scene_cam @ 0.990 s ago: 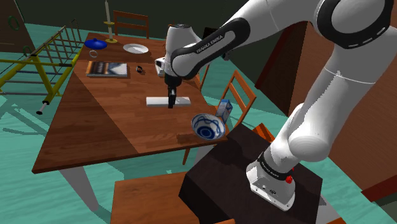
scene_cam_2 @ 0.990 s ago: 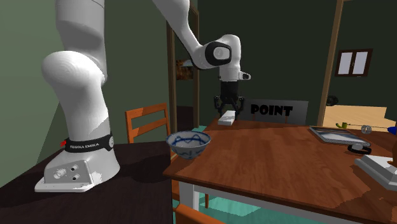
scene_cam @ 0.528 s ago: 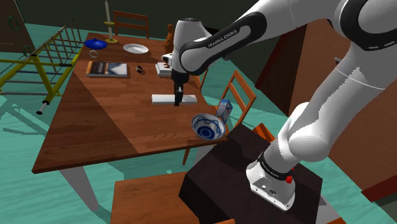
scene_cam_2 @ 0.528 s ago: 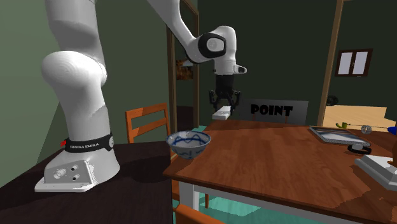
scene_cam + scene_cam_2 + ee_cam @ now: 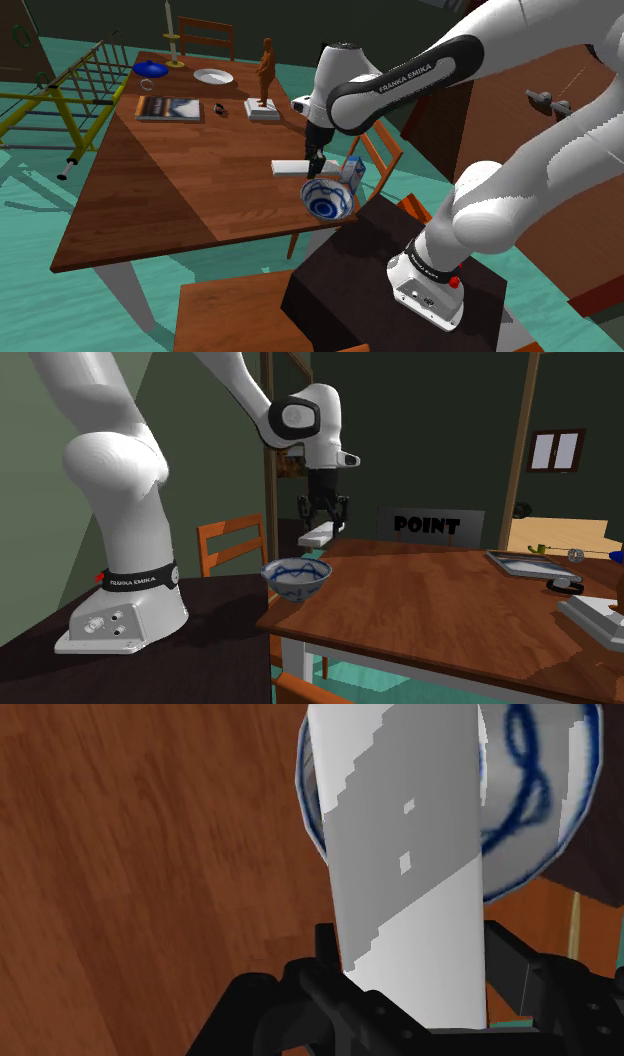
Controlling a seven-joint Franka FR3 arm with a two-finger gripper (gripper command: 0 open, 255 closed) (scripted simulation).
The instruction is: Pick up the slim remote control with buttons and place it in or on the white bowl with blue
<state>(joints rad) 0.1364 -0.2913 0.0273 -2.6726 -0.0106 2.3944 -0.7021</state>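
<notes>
The remote (image 5: 293, 167), drawn as a plain pale slab, hangs in the air near the centre of the shoulder view, level and clear of the wooden table (image 5: 170, 190). The black gripper (image 5: 314, 166) holds it near its middle, its fingers closed narrowly against the slab's two long sides. In the wrist view the slab runs straight out between them. Gripping it near the middle leaves about half its length free to go over the bowl's rim first.

The white bowl with blue markings (image 5: 310, 190) stands just below and right of the remote in the shoulder view, close to the table's near edge. In the wrist view the remote's far end overlaps the bowl's rim. It may be directly above the bowl or a little short of it; these angles do not settle that.

A small blue-and-white carton (image 5: 352, 172) stands just beside the bowl towards the frame's right, and past the table edge is the dark stand (image 5: 380, 270). Room for lowering looks tight on that side. Towards the frame's left the tabletop is bare, so a low, short descent seems the safer course.
</notes>
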